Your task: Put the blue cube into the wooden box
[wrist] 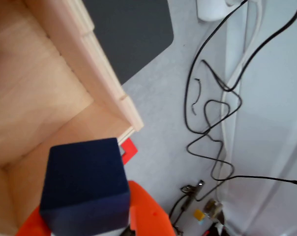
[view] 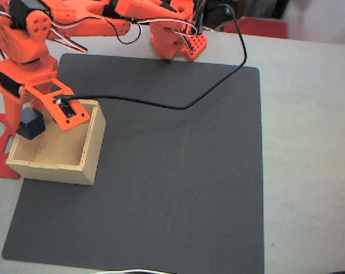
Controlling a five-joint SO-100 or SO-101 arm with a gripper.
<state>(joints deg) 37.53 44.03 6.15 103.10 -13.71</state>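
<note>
Hanging over the wooden box's [view: 58, 165] left side in the fixed view, the orange gripper [view: 34, 117] is clamped on the blue cube [view: 31, 124], above the box floor.

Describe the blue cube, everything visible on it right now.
The blue cube is small, dark navy and matte, with plain faces and crisp edges. The orange gripper holds it over the left side of the wooden box as the fixed view shows it. In the wrist view the cube sits against an orange finger, above the box's pale floor. Whether it touches the box is unclear.
</note>
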